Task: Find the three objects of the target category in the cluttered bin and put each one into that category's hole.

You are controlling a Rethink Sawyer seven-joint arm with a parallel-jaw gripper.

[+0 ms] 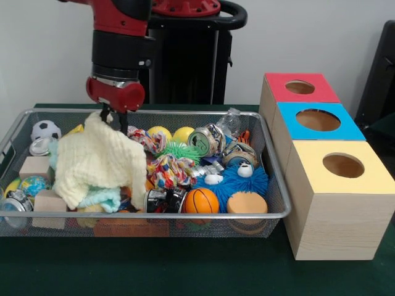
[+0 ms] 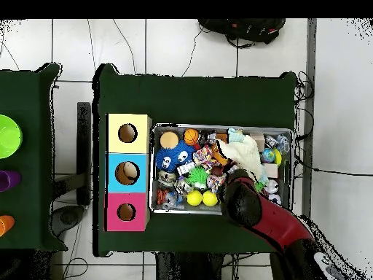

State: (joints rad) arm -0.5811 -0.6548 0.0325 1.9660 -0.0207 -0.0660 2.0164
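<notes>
Cloth (image 1: 102, 160), pale yellow and crumpled, lies at my open pincer (image 1: 115, 118) over the left half of the wire bin (image 1: 279, 203); its lower folds drape onto the wooden blocks (image 1: 49, 200) and a teal cloth (image 1: 102, 198) beneath. My pincer is open at the cloth's top edge, holding no fabric. To do this step well, I judge I should grip the cloth and lift straight up until the hem clears the clutter, so nothing snags or is dragged out, then carry it to the boxes on the table (image 1: 185, 271): red hole (image 1: 300, 87), blue hole (image 1: 318, 119), yellow hole (image 1: 343, 165). Which hole suits cloth I cannot tell.
</notes>
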